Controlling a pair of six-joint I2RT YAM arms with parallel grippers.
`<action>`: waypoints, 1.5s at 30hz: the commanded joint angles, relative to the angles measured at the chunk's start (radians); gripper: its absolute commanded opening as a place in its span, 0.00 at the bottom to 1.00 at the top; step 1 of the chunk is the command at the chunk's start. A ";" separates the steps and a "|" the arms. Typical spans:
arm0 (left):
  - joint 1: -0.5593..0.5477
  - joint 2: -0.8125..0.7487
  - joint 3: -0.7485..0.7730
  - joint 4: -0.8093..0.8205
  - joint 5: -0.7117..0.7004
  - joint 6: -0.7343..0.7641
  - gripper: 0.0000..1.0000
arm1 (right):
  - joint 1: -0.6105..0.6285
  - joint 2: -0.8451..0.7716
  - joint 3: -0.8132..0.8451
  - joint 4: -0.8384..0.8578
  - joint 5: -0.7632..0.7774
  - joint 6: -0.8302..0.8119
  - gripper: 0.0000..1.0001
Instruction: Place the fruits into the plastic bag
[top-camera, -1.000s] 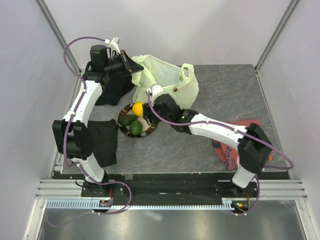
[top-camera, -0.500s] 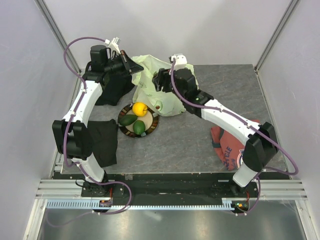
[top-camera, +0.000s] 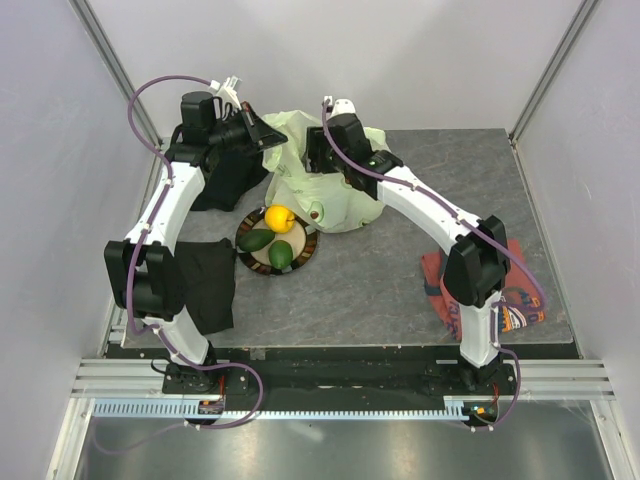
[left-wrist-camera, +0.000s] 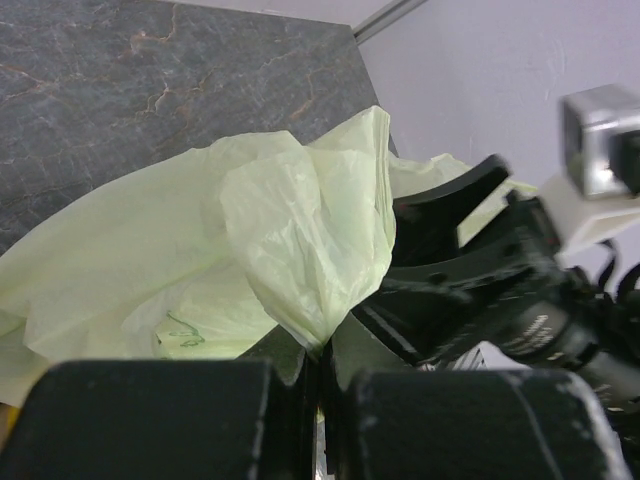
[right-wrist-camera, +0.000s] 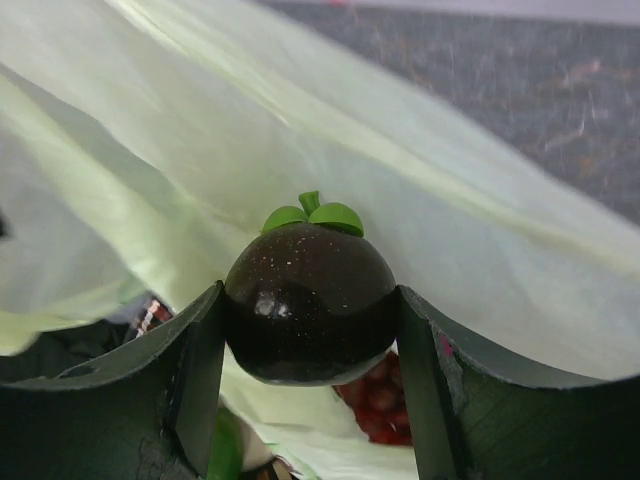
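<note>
The right gripper (right-wrist-camera: 310, 310), clamping the dark fruit (right-wrist-camera: 300, 270), has swung from plate (top-camera: 305, 262) to plastic bag (top-camera: 345, 205). The left gripper (left-wrist-camera: 320, 362) pinches its rim; the drop looks next.

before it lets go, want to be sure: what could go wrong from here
The dark fruit sits pinched by its sides in the right gripper over the plastic bag; released over a fold, it may roll off. The left gripper pinches only a thin fold of bag; if that slips, the opening may collapse.
</note>
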 joint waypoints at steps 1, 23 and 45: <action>0.001 -0.059 -0.003 0.033 0.020 0.012 0.02 | 0.004 0.003 -0.011 -0.109 0.005 0.035 0.38; 0.001 -0.080 -0.036 0.040 0.020 0.009 0.02 | -0.023 0.231 0.055 -0.399 0.018 0.090 0.52; 0.001 -0.074 -0.036 0.046 0.025 0.003 0.02 | -0.029 0.046 0.003 -0.240 0.029 0.093 0.87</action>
